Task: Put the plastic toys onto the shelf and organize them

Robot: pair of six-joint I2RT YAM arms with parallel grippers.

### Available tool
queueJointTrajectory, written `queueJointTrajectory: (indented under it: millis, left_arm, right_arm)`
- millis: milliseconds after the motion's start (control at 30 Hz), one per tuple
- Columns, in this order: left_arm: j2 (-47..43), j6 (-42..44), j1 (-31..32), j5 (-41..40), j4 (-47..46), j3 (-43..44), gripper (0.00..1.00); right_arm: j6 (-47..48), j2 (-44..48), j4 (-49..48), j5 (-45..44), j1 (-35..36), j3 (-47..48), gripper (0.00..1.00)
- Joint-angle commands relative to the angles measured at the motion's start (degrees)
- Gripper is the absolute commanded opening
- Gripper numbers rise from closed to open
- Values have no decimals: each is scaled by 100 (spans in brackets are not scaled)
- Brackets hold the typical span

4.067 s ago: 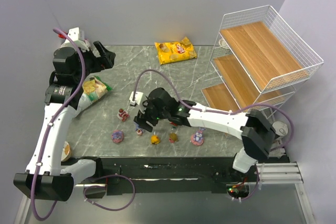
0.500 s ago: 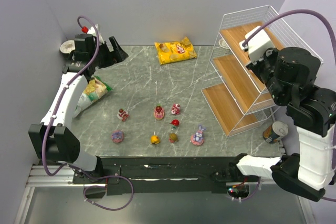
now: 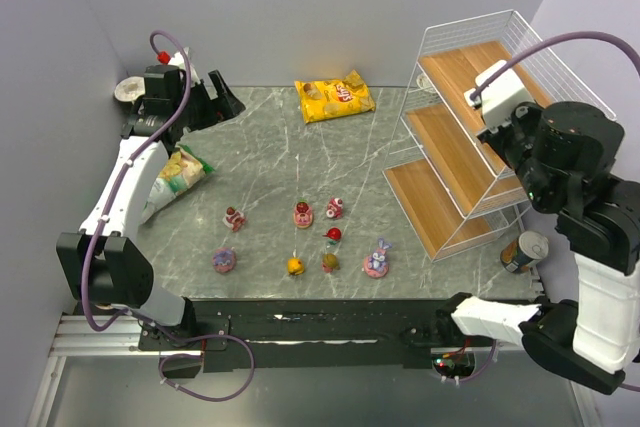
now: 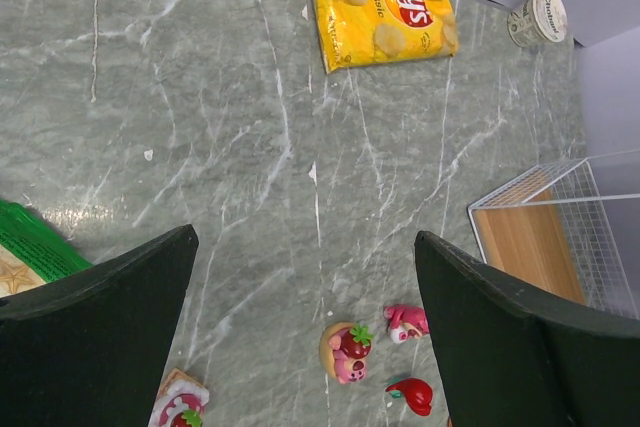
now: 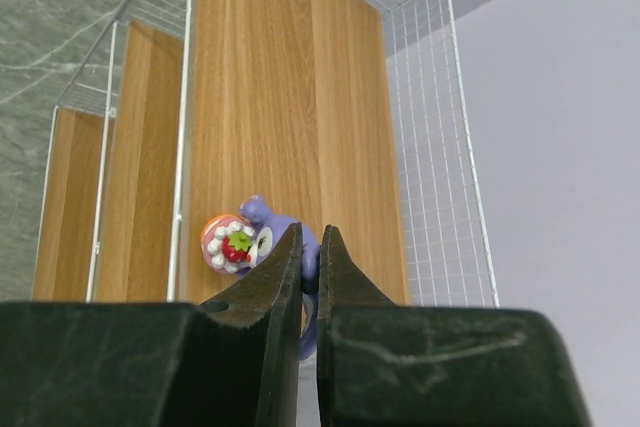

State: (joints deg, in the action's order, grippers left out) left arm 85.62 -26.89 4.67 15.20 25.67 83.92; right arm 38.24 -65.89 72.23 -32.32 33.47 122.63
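Note:
My right gripper (image 5: 310, 239) is shut on a purple bunny toy (image 5: 252, 237) that carries a pink strawberry cake. It hangs over the top wooden board (image 5: 290, 87) of the white wire shelf (image 3: 468, 133). Several plastic toys lie on the marble table, among them a purple bunny on a pink base (image 3: 377, 261), a red cherry piece (image 3: 333, 235) and a yellow piece (image 3: 295, 266). My left gripper (image 4: 305, 235) is open and empty, high at the table's back left (image 3: 225, 102). Below it the left wrist view shows a strawberry bear toy (image 4: 345, 352) and a red cherry (image 4: 412, 395).
A yellow chips bag (image 3: 334, 99) lies at the back of the table. A green snack bag (image 3: 175, 172) lies at the left. A round can (image 3: 527, 250) stands by the shelf's front foot. A small cup (image 3: 128, 90) sits in the far left corner.
Four seconds ago the right gripper was low among the toys; it now holds the purple bunny up at the shelf's top board. In the last half second it shifted slightly right.

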Motion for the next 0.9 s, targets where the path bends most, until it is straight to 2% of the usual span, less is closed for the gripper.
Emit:
queueJointTrajectory:
  millis: [0, 300, 467, 867]
  left_arm:
    - [-55, -105, -27, 53, -168, 125, 96]
    - [-160, -132, -27, 18, -176, 10, 96]
    - [-195, -97, -27, -17, -141, -7, 96]
    - [-239, -35, -27, -96, -89, -16, 96]
  right_arm:
    - [8, 252, -16, -91, -34, 16, 0]
    - [70, 313, -86, -222, -51, -327, 0]
    - [8, 278, -130, -275, -60, -310, 8]
    - [-141, 76, -235, -223, -78, -178, 14]
